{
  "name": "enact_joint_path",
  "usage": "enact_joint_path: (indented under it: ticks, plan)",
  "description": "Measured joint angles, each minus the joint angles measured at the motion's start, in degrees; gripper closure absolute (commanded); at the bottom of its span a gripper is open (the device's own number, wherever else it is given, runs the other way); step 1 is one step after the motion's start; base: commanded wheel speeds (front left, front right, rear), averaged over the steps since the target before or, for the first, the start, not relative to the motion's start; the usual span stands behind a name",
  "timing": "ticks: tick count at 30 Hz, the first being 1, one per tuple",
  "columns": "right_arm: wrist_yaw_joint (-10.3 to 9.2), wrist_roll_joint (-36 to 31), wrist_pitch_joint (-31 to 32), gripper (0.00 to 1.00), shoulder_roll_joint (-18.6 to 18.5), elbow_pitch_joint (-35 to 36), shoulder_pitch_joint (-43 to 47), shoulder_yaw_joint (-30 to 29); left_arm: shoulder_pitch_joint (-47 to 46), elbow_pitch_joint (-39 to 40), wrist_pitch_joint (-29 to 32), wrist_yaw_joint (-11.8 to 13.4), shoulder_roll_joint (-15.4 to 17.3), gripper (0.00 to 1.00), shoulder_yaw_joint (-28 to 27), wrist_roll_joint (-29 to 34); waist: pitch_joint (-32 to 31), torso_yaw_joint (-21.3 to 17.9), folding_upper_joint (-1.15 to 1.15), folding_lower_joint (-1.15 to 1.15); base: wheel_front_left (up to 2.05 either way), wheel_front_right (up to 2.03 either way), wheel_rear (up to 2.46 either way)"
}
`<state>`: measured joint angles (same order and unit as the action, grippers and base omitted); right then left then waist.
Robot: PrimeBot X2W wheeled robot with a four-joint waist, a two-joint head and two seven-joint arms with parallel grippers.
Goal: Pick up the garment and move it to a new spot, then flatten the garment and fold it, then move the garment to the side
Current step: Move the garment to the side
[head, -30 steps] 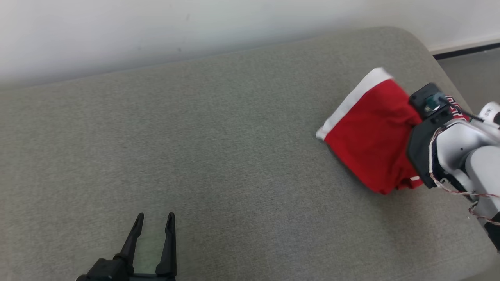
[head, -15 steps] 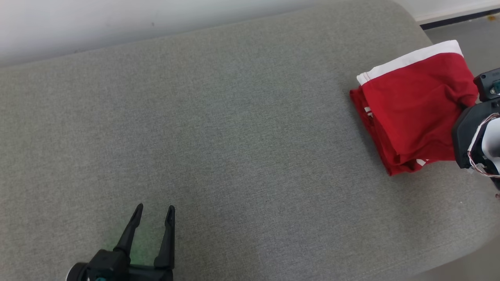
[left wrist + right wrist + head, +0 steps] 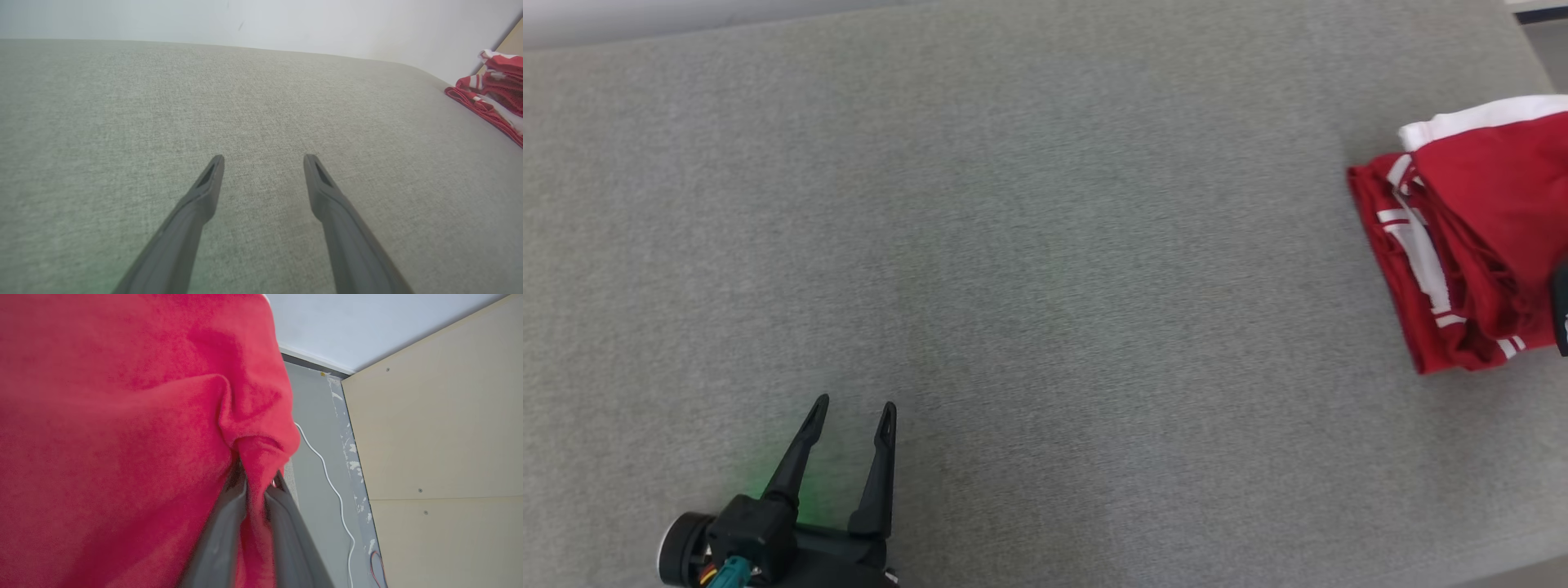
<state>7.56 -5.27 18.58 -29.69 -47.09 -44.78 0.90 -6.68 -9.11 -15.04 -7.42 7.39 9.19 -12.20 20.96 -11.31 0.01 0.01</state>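
The garment [image 3: 1478,237] is a red piece with a white band and white stripes, lying in folded layers at the right end of the grey cushion [image 3: 1029,245]. In the right wrist view a bunched fold of the garment [image 3: 122,437] runs between the two fingers of my right gripper [image 3: 258,486], which is opening. A dark part of that hand shows at the head view's right edge, beside the garment. My left gripper [image 3: 851,404] rests open at the lower left, far from the cloth. Between its spread fingers [image 3: 263,157] is only bare cushion, with the garment [image 3: 496,94] at the far right.
A white wall [image 3: 261,20] runs behind the cushion. Past the cushion's right end, the right wrist view shows grey floor with a white cable [image 3: 327,469] and a beige panel [image 3: 441,437].
The head camera has shifted, so the whole picture moved. The garment has turned, its white band now on the far side with striped layers showing at its left. The left gripper stays open.
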Motion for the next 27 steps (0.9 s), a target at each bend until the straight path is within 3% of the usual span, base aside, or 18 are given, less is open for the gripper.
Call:
enact_joint_path:
  ticks: [8, 13, 27]
  plan:
    - [0.00, -4.5, -7.9, 0.00, 4.2, 0.9, 1.0, -5.5, -0.4, 0.4, 0.0, 0.6, -0.4, 0.00, -1.2, 0.8, -0.4, 2.0, 0.00, 0.00, 0.00, 0.00, 0.00]
    - [0.00, -5.1, -12.2, 0.00, 7.7, 4.7, 3.9, -5.8, 0.1, 0.2, 0.0, 1.0, -1.4, 0.00, -2.1, 1.0, -2.9, 2.1, -0.01, -0.01, 0.00, 0.00, 0.00]
    - [0.00, 2.9, -19.2, 0.00, 15.4, 26.2, 22.2, -4.1, 5.0, 0.7, 0.0, 2.2, -3.2, 0.00, -4.8, 1.4, -12.2, 3.9, -0.01, -0.02, 0.00, 0.00, 0.00]
